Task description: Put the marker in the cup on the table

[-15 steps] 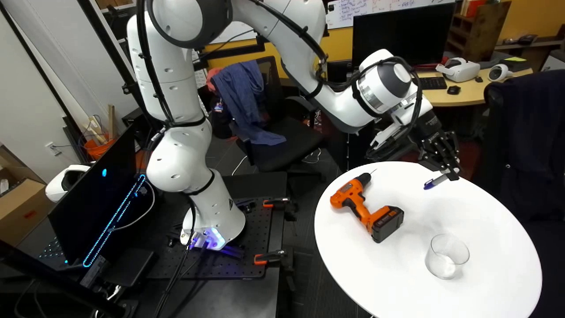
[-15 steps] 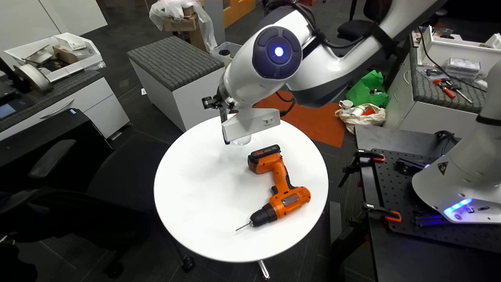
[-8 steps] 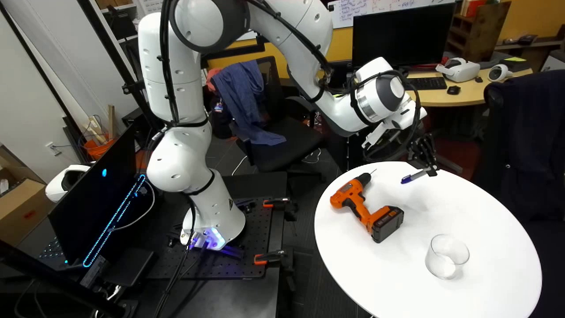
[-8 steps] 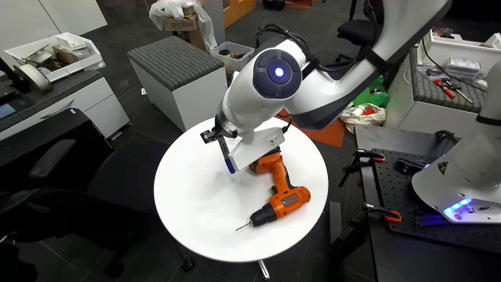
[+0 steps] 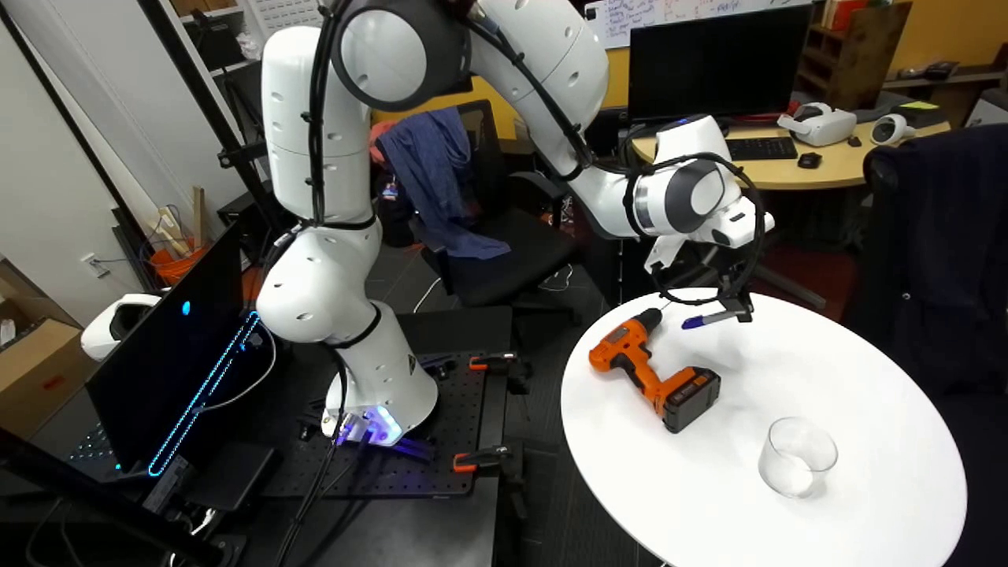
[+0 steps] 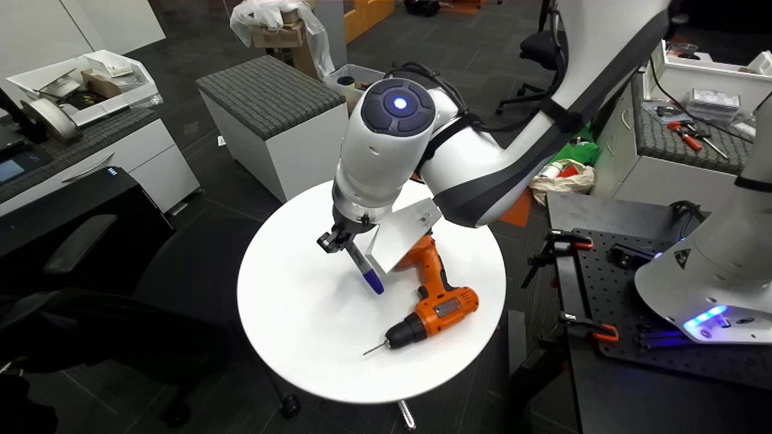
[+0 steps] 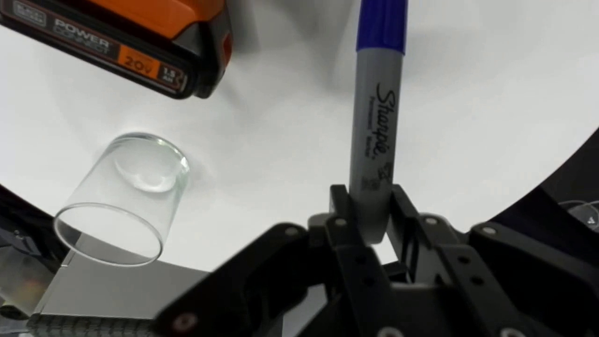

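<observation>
The marker (image 7: 376, 117) is grey with a dark blue cap. My gripper (image 7: 369, 201) is shut on its uncapped end, and the cap points away from the fingers. In both exterior views the marker (image 5: 713, 319) (image 6: 363, 265) is held tilted above the white round table (image 5: 874, 409), beside the drill. The gripper (image 5: 739, 309) is toward the table's far edge there. The clear cup (image 5: 798, 457) stands upright on the table, apart from the marker. In the wrist view the cup (image 7: 126, 201) is at the left. The arm hides it in an exterior view.
An orange-and-black power drill (image 5: 654, 378) lies on the table between the robot base and the cup. Its battery (image 7: 117, 47) is close to the cup in the wrist view. A tan desk (image 5: 819, 169) and dark chairs stand around the table.
The arm has carried the marker sideways over the table toward the drill, and its cap now shows more in an exterior view. The cup and drill have not moved. The grip is unchanged.
</observation>
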